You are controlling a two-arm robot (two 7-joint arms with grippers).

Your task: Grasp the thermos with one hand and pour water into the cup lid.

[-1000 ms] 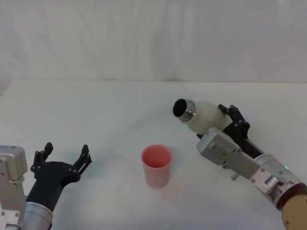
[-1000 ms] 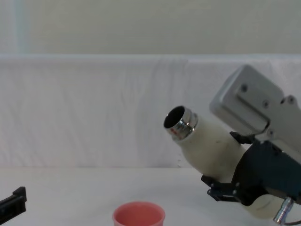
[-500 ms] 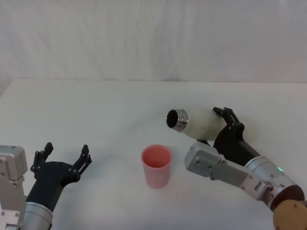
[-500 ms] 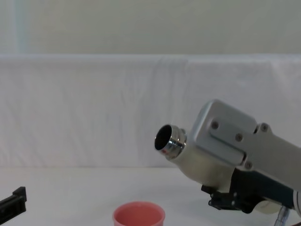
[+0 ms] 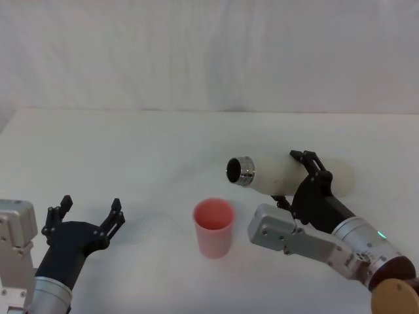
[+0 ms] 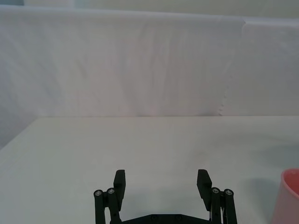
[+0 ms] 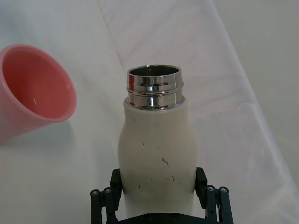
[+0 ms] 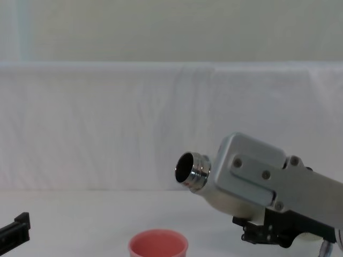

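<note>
We see the right gripper (image 5: 302,178) clamped on the thermos (image 5: 272,174), tipped nearly level, its open steel neck above and right of the cup lid, which looks dry inside. The left gripper (image 5: 88,212) rests apart, fingers spread.

A white table (image 5: 163,150) stretches back to a white cloth backdrop (image 5: 209,52) with faint vertical creases; above the cloth runs a plain pale wall (image 8: 171,27)

Cup lid sits near-centre on the table (image 5: 150,150). Thermos (image 5: 270,174) hangs tipped just to its right and slightly farther back, mouth pointing left, above the cup lid. Left gripper (image 5: 88,213) waits well off to the left.
</note>
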